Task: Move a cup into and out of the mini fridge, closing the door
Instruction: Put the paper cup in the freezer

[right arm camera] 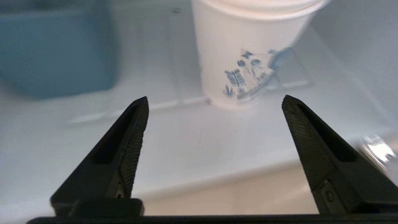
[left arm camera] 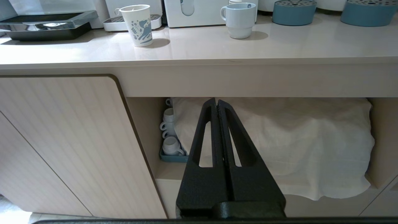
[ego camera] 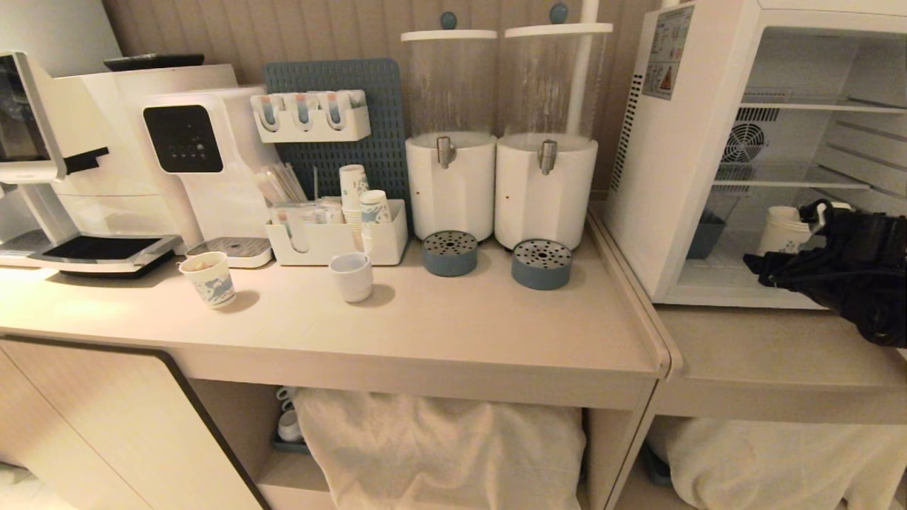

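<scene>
Already the cup (right arm camera: 245,53) stands upright on the floor of the mini fridge (ego camera: 698,152), just beyond the right gripper (right arm camera: 214,101) whose jaws are spread wide and empty, so pulling the gripper out and closing the door likely remain.

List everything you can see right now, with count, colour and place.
tall paper cup: 1, white with blue print, upright on the floor of the mini fridge, ungripped
blue bin: 1, fridge floor, rear left
short paper cup: 1, white-blue, counter left
ceramic mug: 1, white, counter centre
drink dispensers: 2, clear on white bases, against the wall
water machine: 1, white, counter left
right pincer: black, open, at the fridge mouth, short of the cup
left pincer: black, shut, parked below the counter
</scene>
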### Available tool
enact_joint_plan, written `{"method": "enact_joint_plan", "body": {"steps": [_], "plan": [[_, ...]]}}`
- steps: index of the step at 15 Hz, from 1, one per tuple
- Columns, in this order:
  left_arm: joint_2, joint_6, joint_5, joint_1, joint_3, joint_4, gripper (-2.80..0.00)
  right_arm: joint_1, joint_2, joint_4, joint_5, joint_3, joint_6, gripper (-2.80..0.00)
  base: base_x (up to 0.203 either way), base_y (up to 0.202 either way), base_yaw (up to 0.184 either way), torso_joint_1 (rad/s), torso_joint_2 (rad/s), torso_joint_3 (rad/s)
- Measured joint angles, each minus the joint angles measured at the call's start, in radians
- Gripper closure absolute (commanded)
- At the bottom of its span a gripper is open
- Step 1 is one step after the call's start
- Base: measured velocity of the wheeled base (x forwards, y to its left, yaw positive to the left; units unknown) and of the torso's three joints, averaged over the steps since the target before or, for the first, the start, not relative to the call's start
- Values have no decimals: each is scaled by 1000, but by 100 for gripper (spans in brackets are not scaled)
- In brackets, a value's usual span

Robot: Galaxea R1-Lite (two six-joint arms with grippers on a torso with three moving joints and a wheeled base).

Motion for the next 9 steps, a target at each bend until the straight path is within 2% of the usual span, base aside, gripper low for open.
{"method": "enact_joint_plan", "body": {"steps": [6,8,9], "plan": [[0,-1,0,0,0,-1,0,-5,-361,102,169,246,15,-280,0,0,0,0,0,0],[0,-7,4,0,0,-1,0,-14,-481,194,257,292,26,-280,0,0,0,0,0,0],[0,-16,7,0,0,-2,0,-25,-552,258,331,303,28,-280,0,0,0,0,0,0]]}}
